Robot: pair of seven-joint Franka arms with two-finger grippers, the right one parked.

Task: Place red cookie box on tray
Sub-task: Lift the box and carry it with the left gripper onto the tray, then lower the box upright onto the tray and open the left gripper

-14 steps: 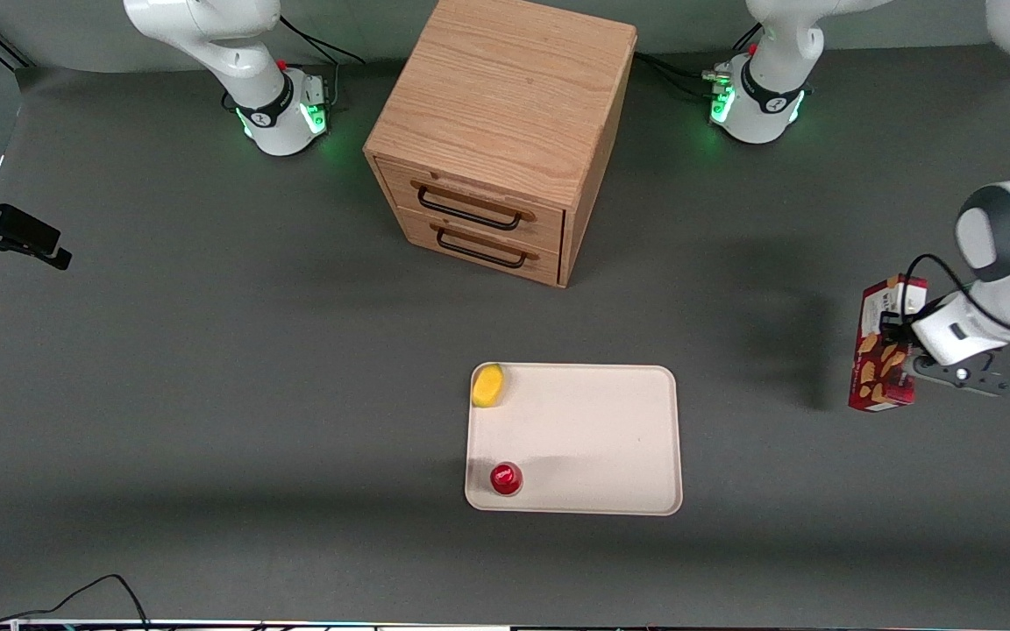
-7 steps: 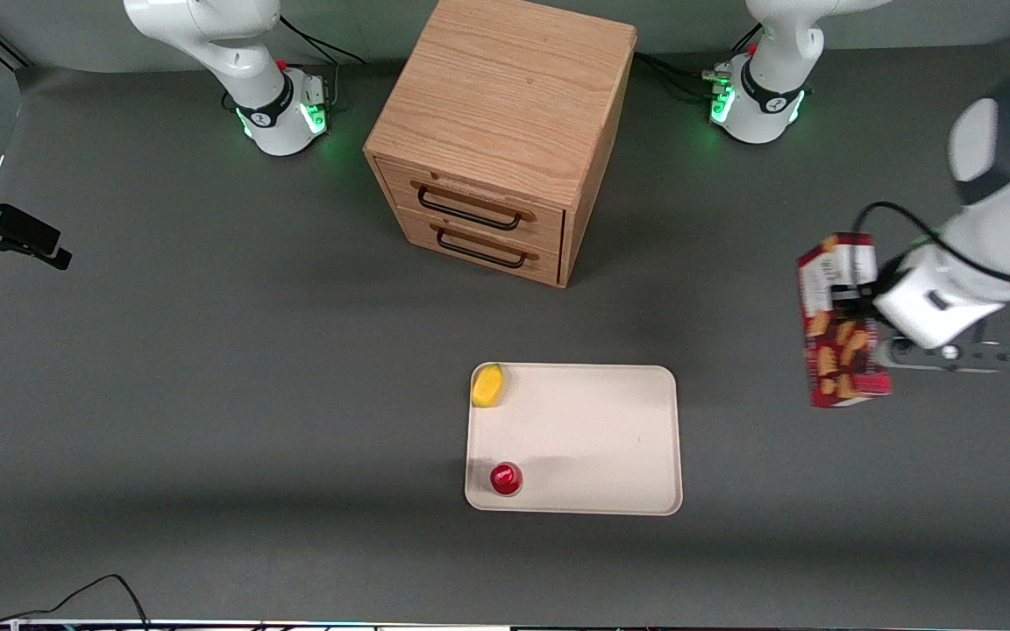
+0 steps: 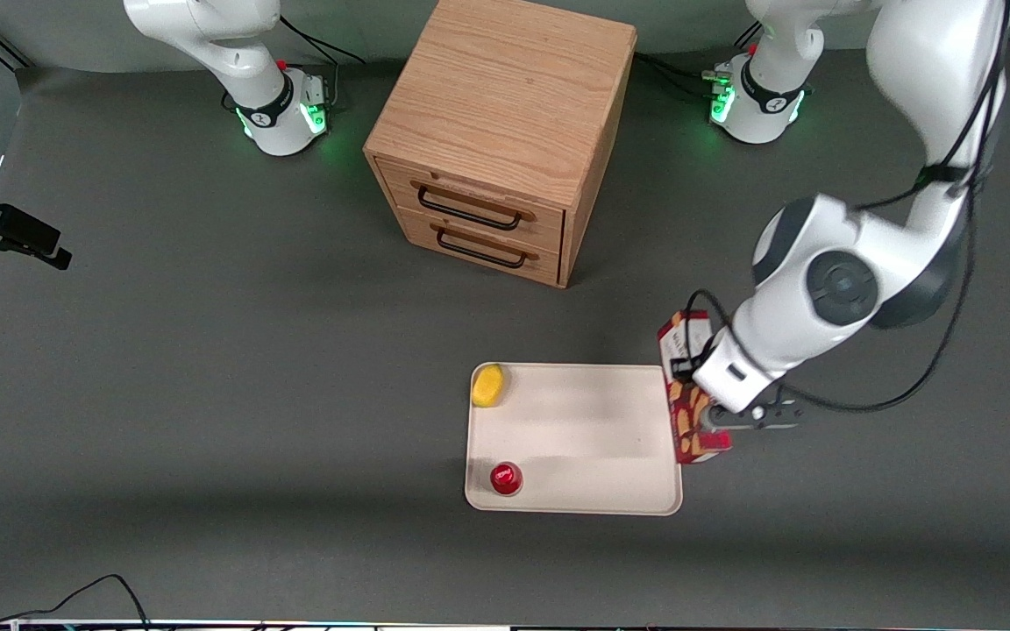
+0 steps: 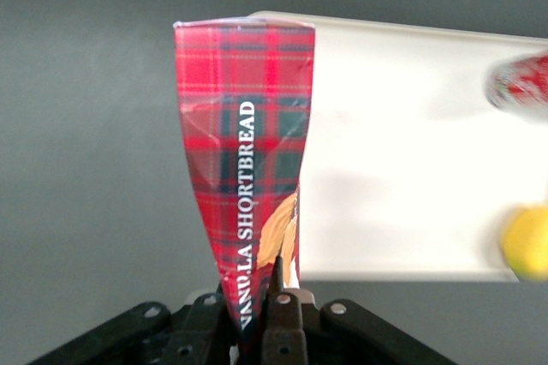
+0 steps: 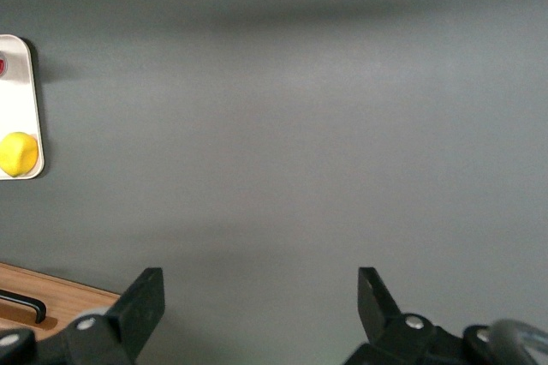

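On your desk [image 3: 207,368], the yellow fruit [image 3: 488,385] and small red-topped can [image 3: 506,478] sit on the tray [image 3: 584,429], at its edge nearer the parked arm. At the tray's working-arm edge, your claw [image 3: 705,419] grips the red cookie box [image 3: 687,412] in the air.

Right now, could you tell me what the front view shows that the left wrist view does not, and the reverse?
Of the two, only the front view shows the wooden drawer cabinet, both arm bases, and the whole tray with the box held over its edge toward the working arm's end. Only the left wrist view shows the box's plaid face and "SHORTBREAD" lettering, with the fingers clamped on the box's end. Both show the gripper holding the box, the tray, the yellow object and the red can.
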